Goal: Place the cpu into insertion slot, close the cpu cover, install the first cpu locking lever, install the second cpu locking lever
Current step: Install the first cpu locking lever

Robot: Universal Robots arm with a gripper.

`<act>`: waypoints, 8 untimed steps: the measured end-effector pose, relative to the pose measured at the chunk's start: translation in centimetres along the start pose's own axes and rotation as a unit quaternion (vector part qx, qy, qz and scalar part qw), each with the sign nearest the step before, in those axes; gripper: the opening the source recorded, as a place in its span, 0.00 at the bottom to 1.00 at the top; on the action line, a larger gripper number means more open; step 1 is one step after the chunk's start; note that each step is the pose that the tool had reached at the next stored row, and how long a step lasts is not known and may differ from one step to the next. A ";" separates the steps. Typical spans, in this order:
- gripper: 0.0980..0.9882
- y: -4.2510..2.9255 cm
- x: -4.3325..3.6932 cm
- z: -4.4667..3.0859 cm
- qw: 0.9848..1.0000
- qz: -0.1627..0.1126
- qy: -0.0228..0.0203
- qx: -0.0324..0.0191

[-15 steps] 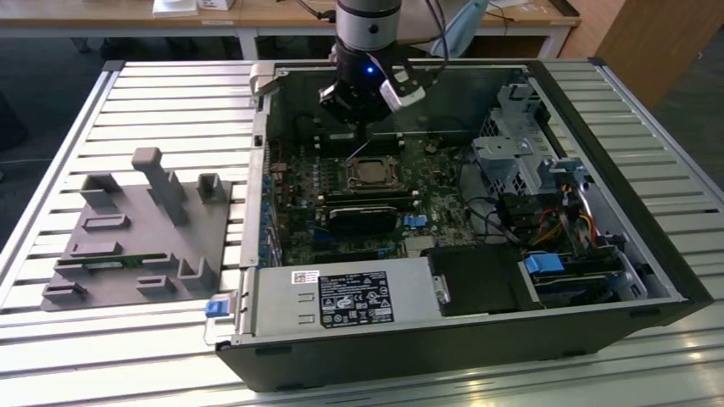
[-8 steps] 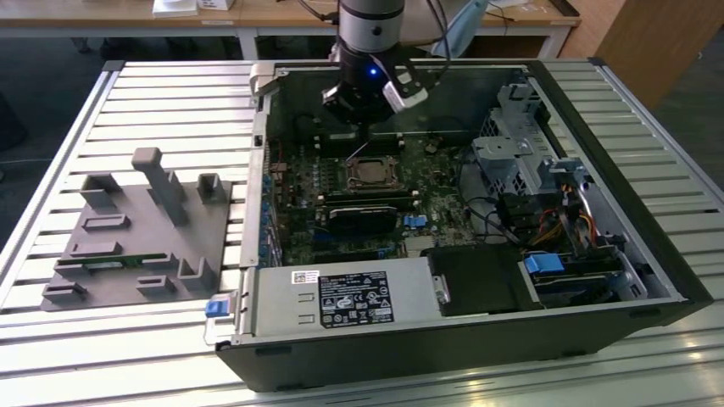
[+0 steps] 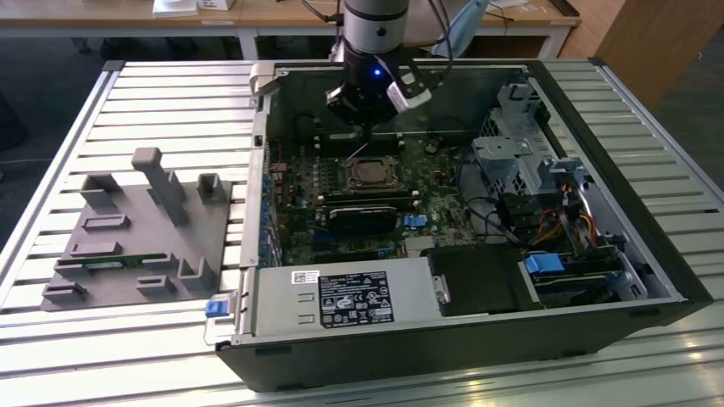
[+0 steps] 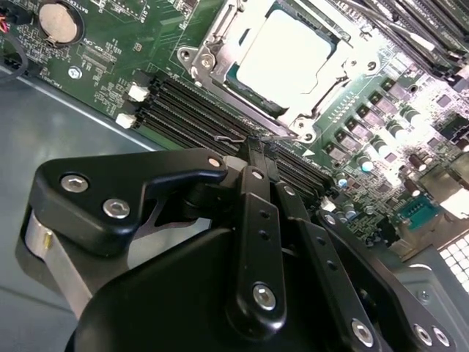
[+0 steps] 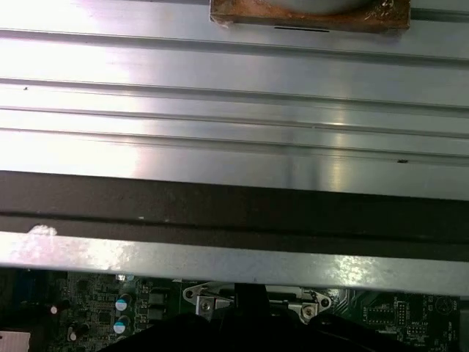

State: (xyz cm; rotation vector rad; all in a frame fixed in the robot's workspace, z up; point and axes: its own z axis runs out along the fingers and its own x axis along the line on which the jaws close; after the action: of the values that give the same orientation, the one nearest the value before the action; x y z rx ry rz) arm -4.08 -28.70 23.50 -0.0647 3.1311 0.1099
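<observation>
While the cpu (image 4: 284, 57) sits in the insertion slot (image 4: 220, 73), the fingers (image 4: 253, 158) hover nearby, pressed together, empty.

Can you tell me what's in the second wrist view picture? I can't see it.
A shiny silver cpu sits in its square insertion slot on a green circuit board. The robot's black pincer is in front, beside long black memory slots.

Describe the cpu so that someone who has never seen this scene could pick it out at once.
Look inside the open computer case on the slatted table, at the green motherboard just below the gripper. The cpu sits there in the square socket, framed by the silver cpu cover. Its plain pale metal top sets it apart from the long black slots alongside.
</observation>
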 end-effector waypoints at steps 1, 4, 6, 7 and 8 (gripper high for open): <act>0.01 0.01 -0.05 0.02 1.000 0.000 0.000 0.000; 0.01 0.02 -0.15 0.06 1.000 0.000 0.000 0.000; 0.01 0.02 -0.19 0.08 1.000 0.000 0.000 0.000; 0.01 0.02 -0.20 0.10 1.000 0.000 0.000 0.000; 0.01 0.02 -0.22 0.11 1.000 0.000 0.000 0.000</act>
State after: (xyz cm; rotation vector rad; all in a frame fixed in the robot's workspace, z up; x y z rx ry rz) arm -3.87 -28.66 23.40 -0.0646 3.1312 0.1090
